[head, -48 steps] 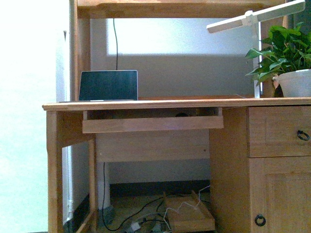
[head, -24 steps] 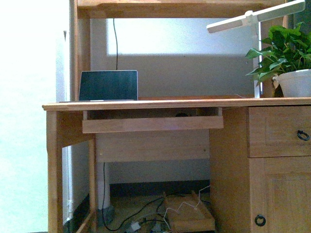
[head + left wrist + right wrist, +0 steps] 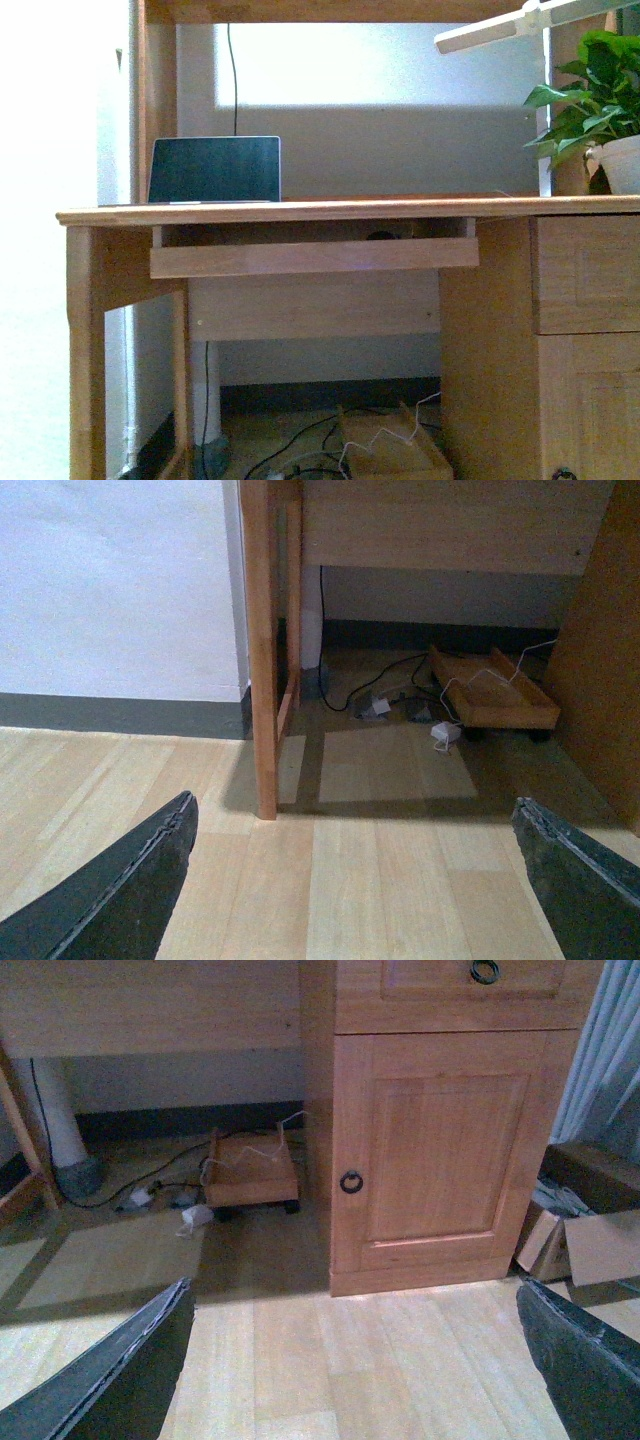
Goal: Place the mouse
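On the pull-out keyboard tray [image 3: 313,257] under the desktop, the mouse [image 3: 380,236] shows only as a small, dark, rounded hump above the tray's plain front board, right of the tray's middle; its details are too small to tell. The pine desk [image 3: 300,211] has a flat, thick top with visible grain. On it at the left a laptop [image 3: 215,170] stands open with a dark, glossy screen, and at the right a leafy green plant [image 3: 585,90] sits in a smooth white pot [image 3: 625,165] beneath a slim white lamp bar [image 3: 500,28]. Below the plant side, a panelled cabinet door [image 3: 440,1150] carries a dark metal ring pull [image 3: 351,1181]. On the pale plank floor [image 3: 90,780] under the desk lie black and white cables [image 3: 385,695] beside a low wooden trolley [image 3: 495,695]. The left gripper [image 3: 352,805] has its rough, dark fingers [image 3: 130,890] spread wide with nothing between them. The right gripper [image 3: 355,1288] is likewise parted and empty, above the floorboards.
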### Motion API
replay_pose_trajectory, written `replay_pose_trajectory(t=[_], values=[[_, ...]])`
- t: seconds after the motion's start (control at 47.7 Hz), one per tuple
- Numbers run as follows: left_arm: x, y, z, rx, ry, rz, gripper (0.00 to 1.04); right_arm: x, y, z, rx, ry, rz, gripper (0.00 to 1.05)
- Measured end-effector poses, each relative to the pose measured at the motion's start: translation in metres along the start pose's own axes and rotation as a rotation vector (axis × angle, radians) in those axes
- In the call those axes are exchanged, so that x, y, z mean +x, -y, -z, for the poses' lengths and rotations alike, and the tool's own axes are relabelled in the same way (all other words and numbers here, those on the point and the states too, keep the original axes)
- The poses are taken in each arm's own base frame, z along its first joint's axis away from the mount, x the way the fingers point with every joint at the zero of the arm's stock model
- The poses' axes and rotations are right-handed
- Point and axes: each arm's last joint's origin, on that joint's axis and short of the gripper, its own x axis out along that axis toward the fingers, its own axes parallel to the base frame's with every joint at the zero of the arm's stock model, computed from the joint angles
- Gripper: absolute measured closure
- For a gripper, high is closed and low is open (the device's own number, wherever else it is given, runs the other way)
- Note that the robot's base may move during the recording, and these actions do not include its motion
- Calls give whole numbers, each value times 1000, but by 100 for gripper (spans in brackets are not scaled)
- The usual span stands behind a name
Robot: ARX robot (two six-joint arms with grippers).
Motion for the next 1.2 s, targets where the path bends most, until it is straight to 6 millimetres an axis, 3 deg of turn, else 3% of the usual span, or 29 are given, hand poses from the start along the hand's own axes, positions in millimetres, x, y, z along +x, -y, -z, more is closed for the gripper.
replay_pose_trajectory(t=[1.195], values=[[0, 0, 0, 0, 1, 0, 8, 0, 0, 0, 0, 0, 0, 7]])
